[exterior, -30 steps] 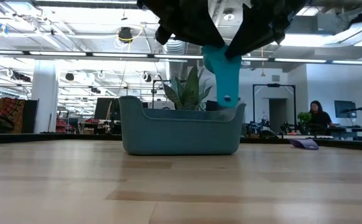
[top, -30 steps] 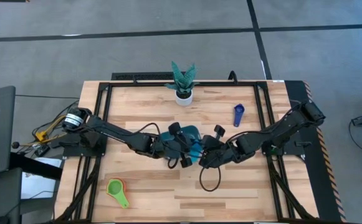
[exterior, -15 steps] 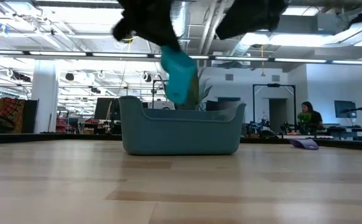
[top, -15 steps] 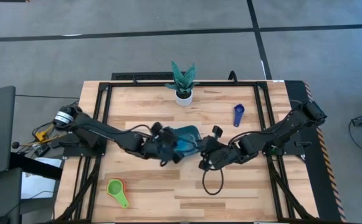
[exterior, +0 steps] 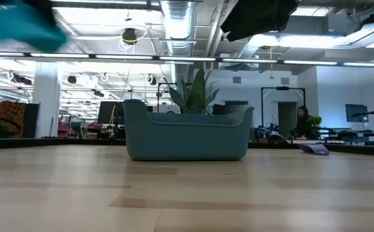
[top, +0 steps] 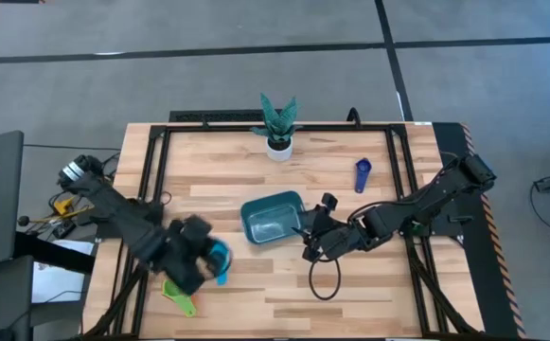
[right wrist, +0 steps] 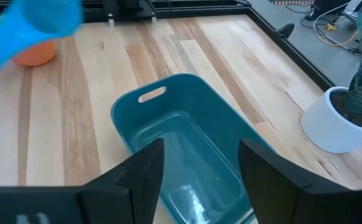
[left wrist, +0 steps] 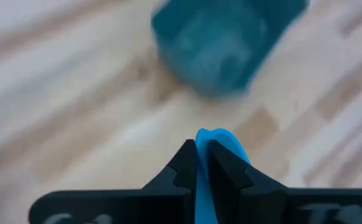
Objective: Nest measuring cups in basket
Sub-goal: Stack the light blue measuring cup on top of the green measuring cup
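My left gripper (top: 210, 262) is shut on a light blue measuring cup (top: 221, 261) above the table's near left part, close to a green measuring cup (top: 177, 289) that lies on the wood. An orange cup (right wrist: 34, 55) shows near the blue one in the right wrist view. The teal basket (top: 273, 218) stands on its base at the table's middle. My right gripper (right wrist: 199, 162) is open just right of the basket, nothing between its fingers. A dark blue measuring cup (top: 363, 175) lies at the far right. My left gripper pinches the light blue cup between its two shut fingers; a thin blue part (left wrist: 224, 144) sticks out past the fingertips. The cup is lifted clear of the table (right wrist: 37, 25). Which part of the cup this is, blur hides.
A white pot with a green plant (top: 277, 131) stands at the far edge behind the basket. Black frame rails (top: 156, 180) run along the table's left, right and far sides. A person (exterior: 300, 119) is far off in the room.
My left gripper has swung quickly from above the basket toward the table's near left corner, taking the light blue cup with it. The cup, earlier hanging over the basket between both grippers, is now clear of my right gripper, which stays beside the basket.
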You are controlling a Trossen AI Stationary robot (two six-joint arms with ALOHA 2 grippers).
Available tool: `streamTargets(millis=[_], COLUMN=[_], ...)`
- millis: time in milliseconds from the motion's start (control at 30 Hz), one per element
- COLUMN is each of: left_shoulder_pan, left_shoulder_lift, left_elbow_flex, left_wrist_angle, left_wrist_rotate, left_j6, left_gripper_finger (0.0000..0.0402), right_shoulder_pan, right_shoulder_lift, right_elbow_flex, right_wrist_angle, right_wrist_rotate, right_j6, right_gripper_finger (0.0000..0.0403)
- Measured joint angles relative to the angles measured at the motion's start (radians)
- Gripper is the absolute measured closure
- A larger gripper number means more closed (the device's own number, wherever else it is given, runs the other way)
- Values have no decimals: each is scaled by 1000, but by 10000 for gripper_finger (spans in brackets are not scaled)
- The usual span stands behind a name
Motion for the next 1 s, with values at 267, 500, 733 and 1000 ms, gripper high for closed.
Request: streamTargets(millis=[267, 500, 733, 1000], left_shoulder_pan=[-263, -375, -388, -391], left_shoulder_lift=[3, 3, 3, 34], left_elbow_flex=[-28, -74, -75, -75], left_wrist_angle=[-120, -89, -137, -139], left_wrist_rotate=[168, 216, 286, 294], left_j6=[-411, -542, -538, -547], left_gripper_finger=[391, 390, 387, 386], right_shoulder_pan=[21, 19, 19, 19], right_shoulder_lift=[0, 0, 0, 1], right_elbow_flex=[-1, -2, -2, -2], right_wrist_angle=[1, 9, 9, 7], right_wrist_rotate=[0, 0, 0, -1], right_j6=[1, 2, 9, 9], right_gripper_finger=[179, 177, 179, 179])
